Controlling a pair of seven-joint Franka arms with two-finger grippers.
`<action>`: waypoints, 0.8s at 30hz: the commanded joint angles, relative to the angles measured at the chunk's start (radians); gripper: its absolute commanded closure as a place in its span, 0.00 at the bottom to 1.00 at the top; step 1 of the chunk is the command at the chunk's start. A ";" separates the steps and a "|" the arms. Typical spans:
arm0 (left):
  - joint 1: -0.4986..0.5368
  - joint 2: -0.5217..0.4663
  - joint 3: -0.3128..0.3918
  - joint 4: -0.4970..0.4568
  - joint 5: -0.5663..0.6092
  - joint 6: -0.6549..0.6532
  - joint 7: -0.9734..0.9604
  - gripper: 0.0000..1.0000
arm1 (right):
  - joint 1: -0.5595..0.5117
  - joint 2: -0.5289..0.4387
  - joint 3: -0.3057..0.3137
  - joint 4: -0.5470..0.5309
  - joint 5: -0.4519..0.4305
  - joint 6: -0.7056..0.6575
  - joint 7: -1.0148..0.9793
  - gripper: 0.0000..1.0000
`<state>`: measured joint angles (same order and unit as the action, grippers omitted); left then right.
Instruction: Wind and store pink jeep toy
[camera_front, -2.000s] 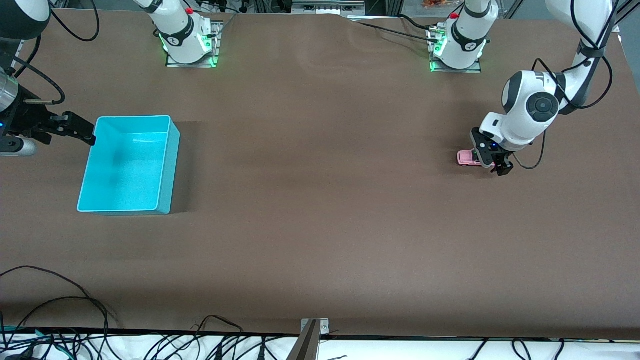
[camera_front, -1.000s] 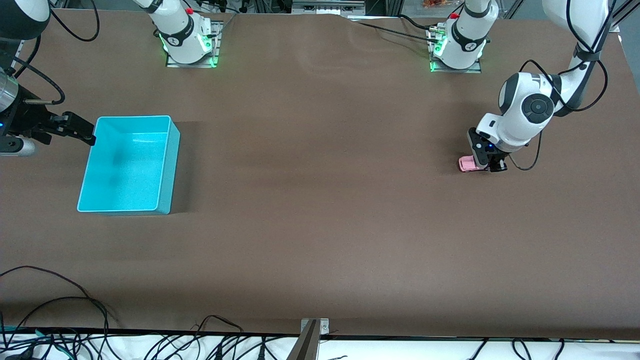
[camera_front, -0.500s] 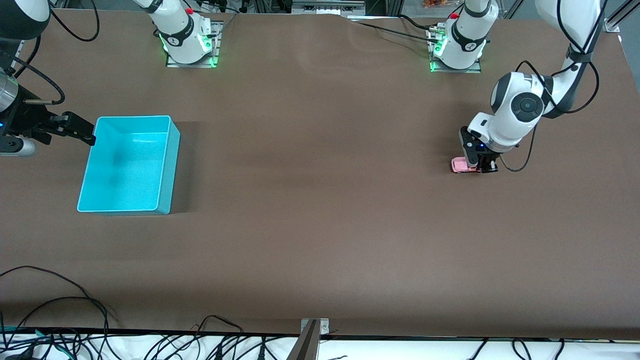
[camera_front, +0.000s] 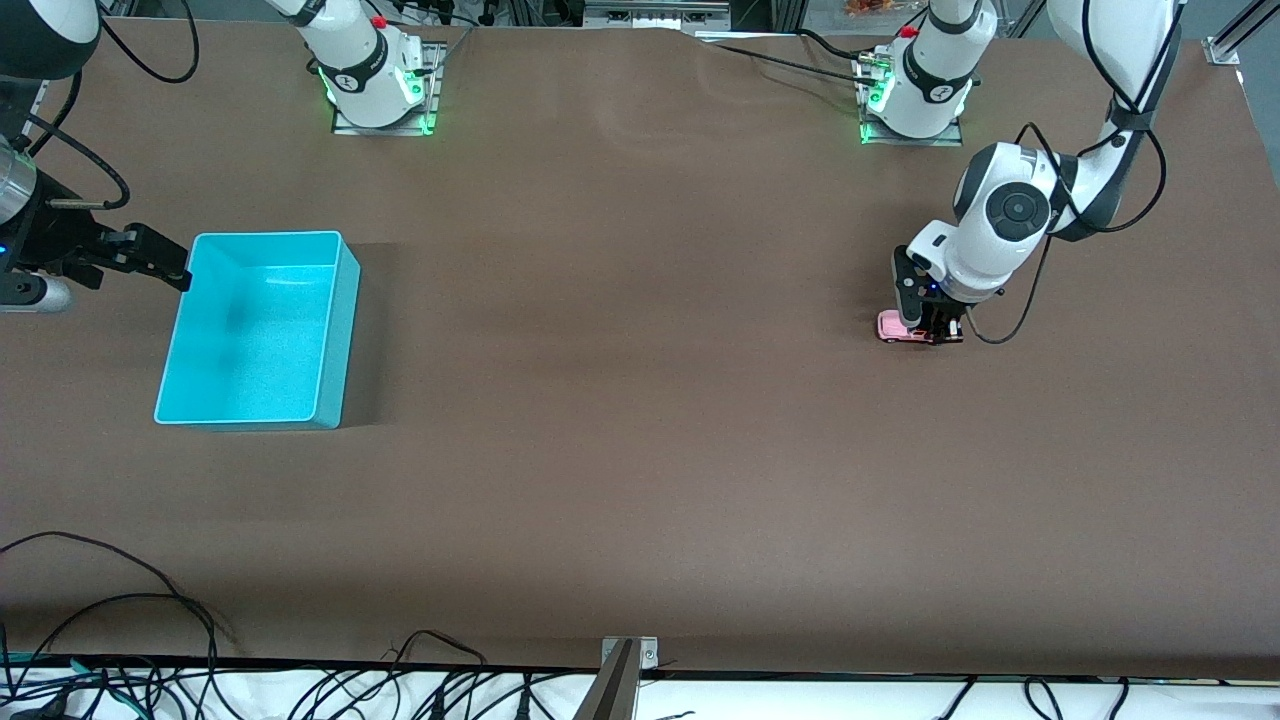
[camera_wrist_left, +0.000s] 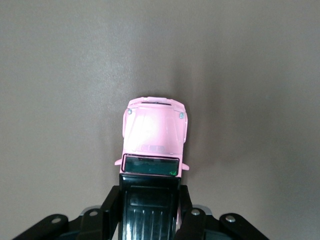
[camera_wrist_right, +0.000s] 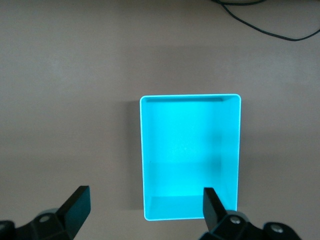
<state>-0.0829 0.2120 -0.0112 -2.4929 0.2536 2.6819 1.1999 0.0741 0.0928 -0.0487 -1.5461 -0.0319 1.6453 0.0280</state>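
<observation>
While left end effector (camera_front: 925, 333) grips pink jeep toy (camera_front: 893, 327) — dragged toward bin's end; right end effector (camera_front: 150, 255) spread wide, waiting.

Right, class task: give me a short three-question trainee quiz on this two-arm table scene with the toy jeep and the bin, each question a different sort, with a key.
1. True or false: the left hand is shut on the pink jeep toy.
2. Multiple choice: what is in the turquoise bin? A) the jeep B) nothing visible C) a cable
3. Short answer: where is the right hand, and is it open or shut?

Key
1. True; its fingers clamp the black roof.
2. B
3. It waits above the table at the right arm's end, beside the bin's edge, open and holding nothing.
</observation>
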 joint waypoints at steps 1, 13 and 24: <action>0.015 0.044 0.005 0.025 0.026 0.007 0.017 1.00 | 0.001 -0.002 0.000 0.006 -0.005 0.002 0.007 0.00; 0.074 0.101 0.011 0.066 0.016 0.010 0.070 1.00 | 0.001 -0.002 0.000 0.006 -0.005 0.002 0.009 0.00; 0.183 0.107 0.005 0.106 0.015 0.009 0.181 1.00 | 0.001 -0.002 0.000 0.006 -0.005 0.002 0.007 0.00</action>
<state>0.0428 0.2416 -0.0003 -2.4463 0.2536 2.6670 1.3274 0.0740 0.0928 -0.0487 -1.5461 -0.0319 1.6453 0.0280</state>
